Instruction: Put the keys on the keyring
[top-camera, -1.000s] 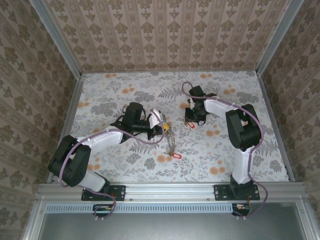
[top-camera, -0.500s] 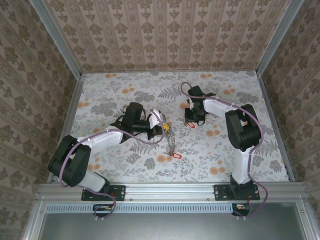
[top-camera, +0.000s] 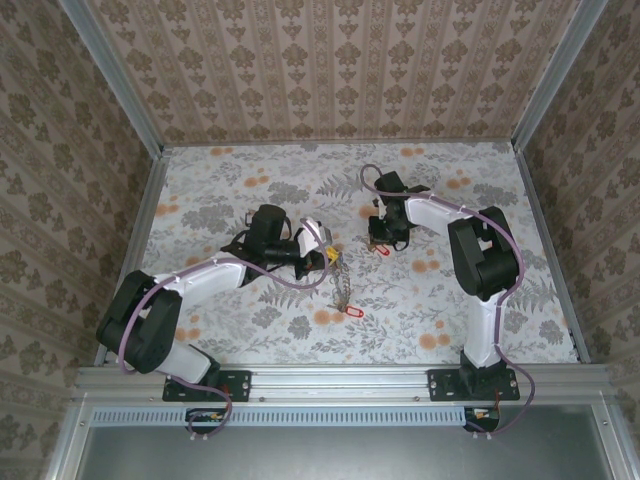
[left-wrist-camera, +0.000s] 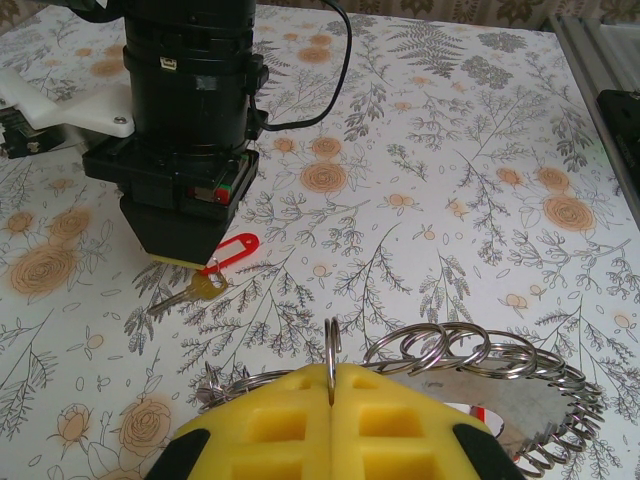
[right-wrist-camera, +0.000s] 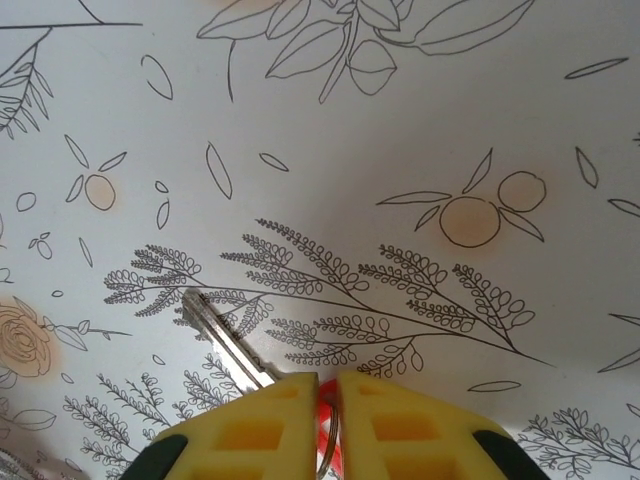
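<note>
Left fingers (left-wrist-camera: 270, 425) pressed together on keyring (left-wrist-camera: 450, 350) (thin wire nipped between them); right fingers (right-wrist-camera: 400, 420) pinching red-tagged key (right-wrist-camera: 215, 335).

Keyring (left-wrist-camera: 470, 360): thin bright metal wire, polished, w/ sharp glints. Key (right-wrist-camera: 225, 345): smooth metal, dull sheen. Its tag (left-wrist-camera: 232, 250): red plastic, glossy. Left gripper (left-wrist-camera: 332, 388) pads (left-wrist-camera: 280, 425): yellow, matt, moulded in a waffle grid; rubber or plastic, can't tell. Same on right gripper (right-wrist-camera: 327, 390). Table (top-camera: 450, 310) top: smooth matt floral print, prob. paper or vinyl. Arm shells (top-camera: 215, 270): white gloss plastic. Joints (top-camera: 268, 228): matt black. Rail (top-camera: 340, 378) along table's near edge: brushed silver metal.
</note>
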